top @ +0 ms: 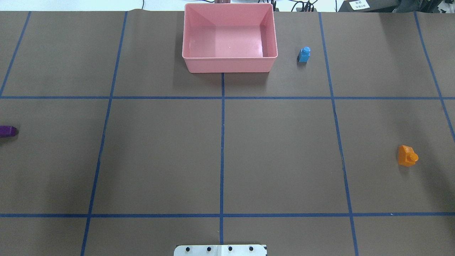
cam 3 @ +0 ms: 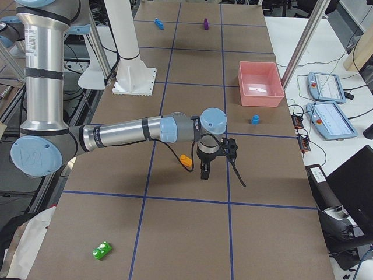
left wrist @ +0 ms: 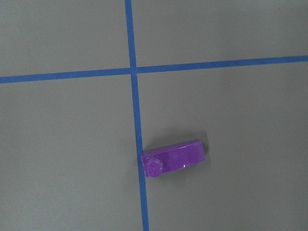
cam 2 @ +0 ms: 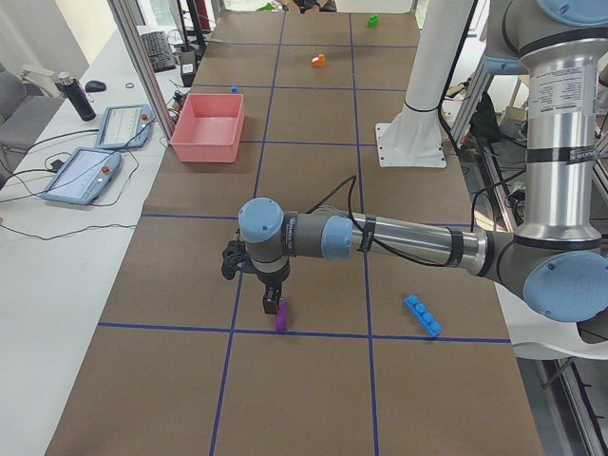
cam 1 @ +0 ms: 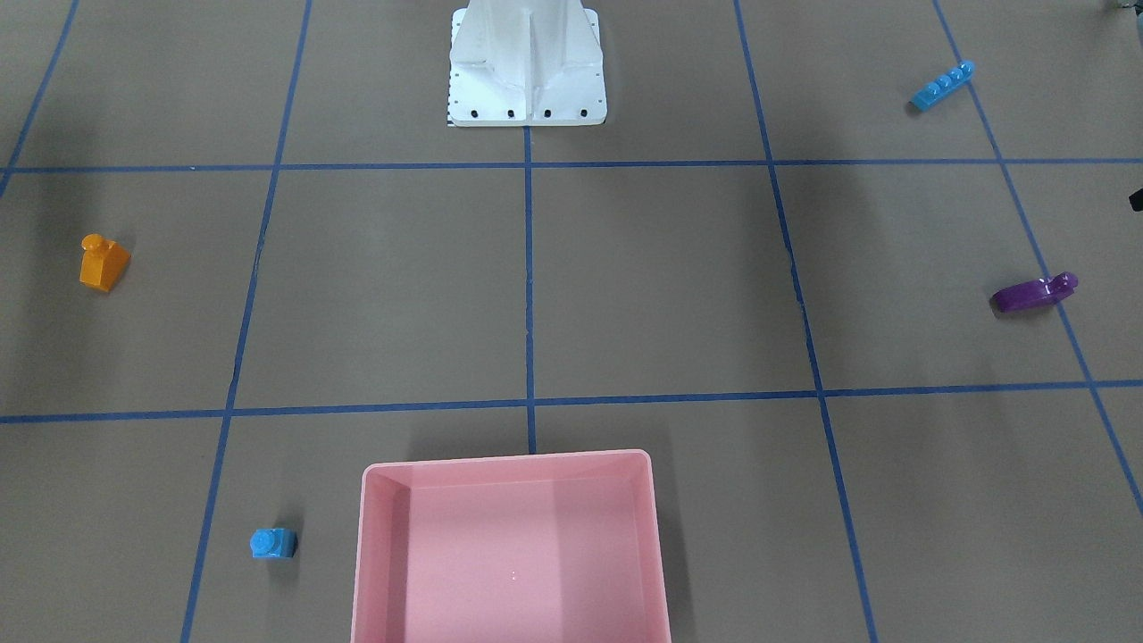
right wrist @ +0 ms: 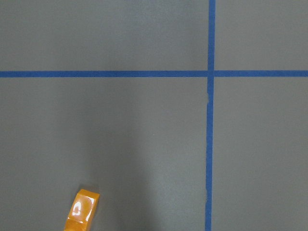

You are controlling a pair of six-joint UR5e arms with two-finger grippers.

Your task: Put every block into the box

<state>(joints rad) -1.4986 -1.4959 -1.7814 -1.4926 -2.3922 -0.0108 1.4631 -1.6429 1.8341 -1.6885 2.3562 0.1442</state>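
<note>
both outstretched, left gripper (cam 2: pixel 273 304) over purple wedge (cam 2: pixel 282 321), right gripper (cam 3: pixel 204 172) seemingly beside orange brick (cam 3: pixel 186 160), jaws unclear

Clearance over the table (top: pixel 160 156). We mark the pink box (top: pixel 229 65) at the far edge on the centre line: its walls rise above every brick, and its open top is free from above. The tiny blue brick (top: pixel 304 54) stands near its right wall, a gap between them. The white base (cam 1: pixel 527 67) blocks the near edge; between base and box we show only open table. The purple wedge (left wrist: pixel 173 159) and orange brick (top: pixel 407 155) each lie alone with open room all round. The left arm (cam 2: pixel 399 237) reaches high across the left end, with the left gripper (cam 2: pixel 274 304) hanging over the purple wedge; the right arm (cam 3: pixel 134 131) likewise spans the right end, with the right gripper (cam 3: pixel 205 172) near the orange brick.
</note>
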